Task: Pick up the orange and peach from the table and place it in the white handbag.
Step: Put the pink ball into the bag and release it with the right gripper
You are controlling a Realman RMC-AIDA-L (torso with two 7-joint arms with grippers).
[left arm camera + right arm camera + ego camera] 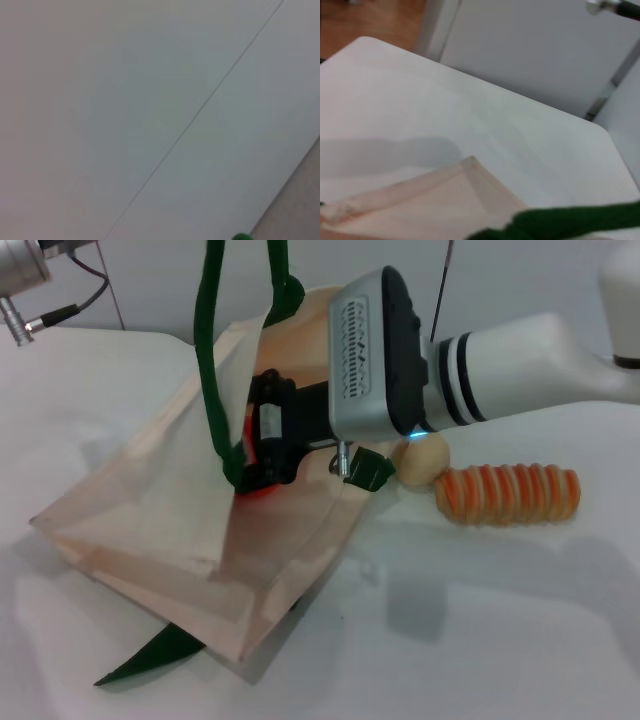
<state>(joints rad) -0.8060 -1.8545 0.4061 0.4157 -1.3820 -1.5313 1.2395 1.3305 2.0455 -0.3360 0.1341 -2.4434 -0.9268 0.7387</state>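
Two arms here: we've got the left one hoisting a dark green strap (212,360) so the cream fabric white handbag (170,530) gapes on the desk (500,620). Our right tool (268,445) is inside, apparently letting go of the round orange (262,490); peach unseen.

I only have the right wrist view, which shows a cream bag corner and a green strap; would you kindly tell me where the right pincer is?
Observer: The right pincer is reaching into the open mouth of the cream fabric handbag, whose dark green straps are lifted upward.
Operator: Is any fruit visible there?
Observer: Only a sliver of the bright orange toy fruit shows, just under the pincer. No pink peach is visible.
Operator: What else is on the table?
Observer: A pale beige ball and an orange-and-cream striped roll lie on the white table, on the bag's right.
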